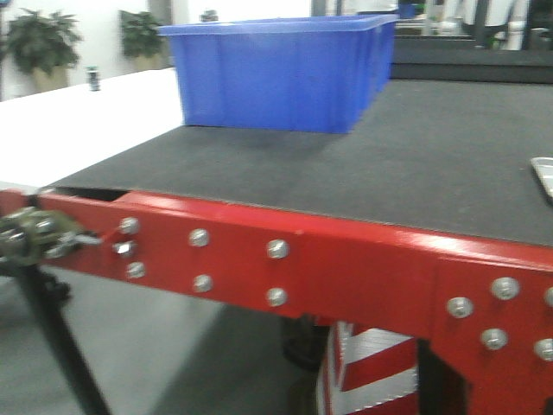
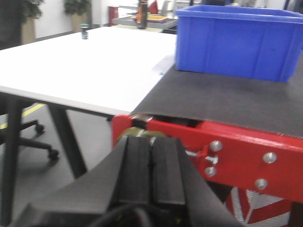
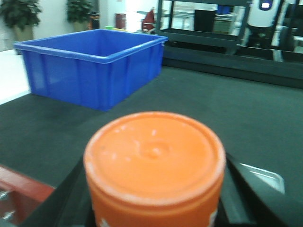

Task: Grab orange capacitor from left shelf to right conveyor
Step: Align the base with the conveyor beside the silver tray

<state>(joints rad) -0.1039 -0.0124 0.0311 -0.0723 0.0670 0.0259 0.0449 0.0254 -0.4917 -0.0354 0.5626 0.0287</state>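
The orange capacitor (image 3: 154, 156) fills the lower middle of the right wrist view, its flat top facing the camera. My right gripper (image 3: 156, 194) is shut on it, with a dark finger (image 3: 64, 194) showing on either side. It hangs in front of the right conveyor's dark grey belt (image 3: 203, 109), close to the red front frame (image 3: 19, 187). In the left wrist view my left gripper (image 2: 150, 165) is shut with nothing between its pads, low in front of the red frame (image 2: 236, 151). The left shelf is out of view.
A blue plastic bin (image 1: 276, 69) stands on the belt (image 1: 346, 164) at the back left. A shallow silver tray (image 1: 544, 177) lies at the belt's right edge. A white table (image 2: 80, 66) adjoins the conveyor on the left, with a chair base (image 2: 38, 142) under it.
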